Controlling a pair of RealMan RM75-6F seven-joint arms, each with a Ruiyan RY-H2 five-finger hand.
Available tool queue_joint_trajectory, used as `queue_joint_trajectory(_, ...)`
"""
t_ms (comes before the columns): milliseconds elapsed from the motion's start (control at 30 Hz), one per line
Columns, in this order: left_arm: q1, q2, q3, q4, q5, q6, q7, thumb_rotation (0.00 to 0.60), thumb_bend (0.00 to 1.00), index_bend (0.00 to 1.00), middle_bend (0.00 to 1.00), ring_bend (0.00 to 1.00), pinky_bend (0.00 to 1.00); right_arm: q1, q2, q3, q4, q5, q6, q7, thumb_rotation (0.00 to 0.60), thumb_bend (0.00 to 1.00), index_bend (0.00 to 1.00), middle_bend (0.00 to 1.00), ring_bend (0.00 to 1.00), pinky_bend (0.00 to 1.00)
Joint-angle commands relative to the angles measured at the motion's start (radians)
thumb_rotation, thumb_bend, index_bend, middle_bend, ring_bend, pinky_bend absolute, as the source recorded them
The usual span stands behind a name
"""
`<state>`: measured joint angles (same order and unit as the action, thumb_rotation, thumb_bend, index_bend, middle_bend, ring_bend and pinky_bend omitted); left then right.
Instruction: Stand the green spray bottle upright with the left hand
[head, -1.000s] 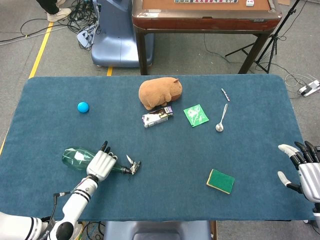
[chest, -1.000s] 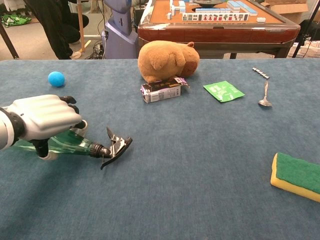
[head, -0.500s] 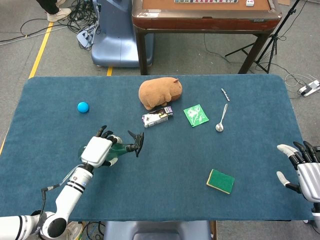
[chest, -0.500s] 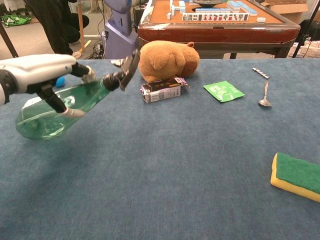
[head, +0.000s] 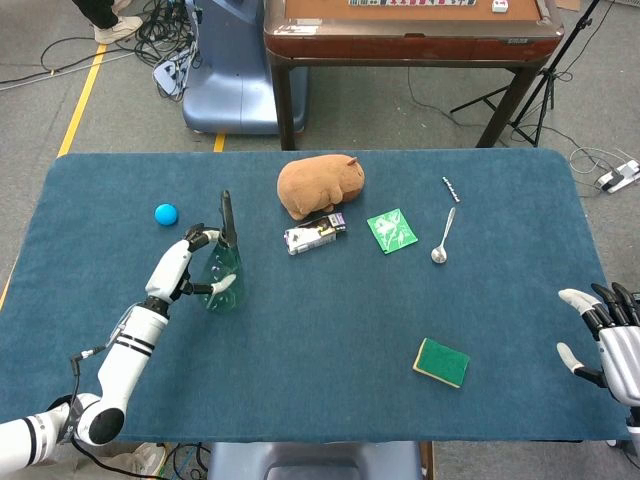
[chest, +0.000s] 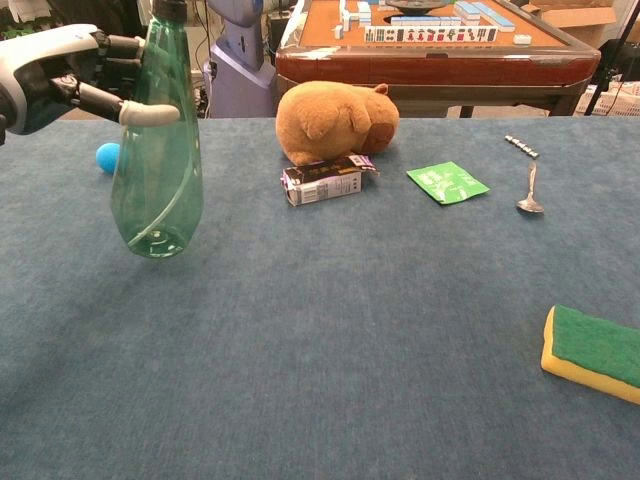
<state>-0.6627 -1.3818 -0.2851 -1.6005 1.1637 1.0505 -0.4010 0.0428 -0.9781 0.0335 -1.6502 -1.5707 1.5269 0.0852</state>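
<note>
Head view looks steeply down; chest view looks low across (both share the table).

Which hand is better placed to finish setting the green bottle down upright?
Left. The left hand already grips the green spray bottle, which is nearly vertical near the table. The right hand sits open at the far right edge.

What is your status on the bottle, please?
Left hand holds bottle near its top. Bottle upright, base at the table. Right hand open, idle at table edge. Ball behind, apart.
</note>
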Motion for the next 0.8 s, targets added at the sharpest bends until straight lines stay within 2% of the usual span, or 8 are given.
queue_joint_trajectory(33,0.012,-0.061,-0.030,0.133,0.054,-0.007,-0.111,0.600,0.28,0.42,0.39,0.15,0.00,-0.001,0.000,0.001,-0.001,0.001,0.002,-0.001,0.600,0.29,0.22,0.24,0.09,0.04)
queue_joint_trajectory(267,0.015,-0.168,-0.027,0.299,0.085,0.049,-0.167,0.600,0.28,0.41,0.38,0.15,0.00,-0.002,-0.001,0.000,-0.003,0.001,0.000,-0.004,0.600,0.29,0.22,0.24,0.09,0.04)
queue_joint_trajectory(433,0.020,-0.211,-0.025,0.376,0.081,0.063,-0.167,0.600,0.28,0.38,0.35,0.15,0.00,-0.003,0.001,0.001,-0.005,0.001,0.002,-0.005,0.600,0.29,0.22,0.24,0.09,0.04)
queue_joint_trajectory(633,0.036,-0.188,-0.010,0.374,0.087,0.046,-0.167,0.600,0.28,0.30,0.24,0.09,0.00,-0.007,0.003,0.000,-0.011,-0.002,0.008,-0.009,0.600,0.29,0.22,0.24,0.09,0.04)
queue_joint_trajectory(800,0.053,-0.146,0.005,0.326,0.080,0.028,-0.131,0.600,0.28,0.17,0.12,0.01,0.00,-0.006,0.000,0.000,-0.011,-0.006,0.008,-0.009,0.600,0.29,0.22,0.24,0.09,0.04)
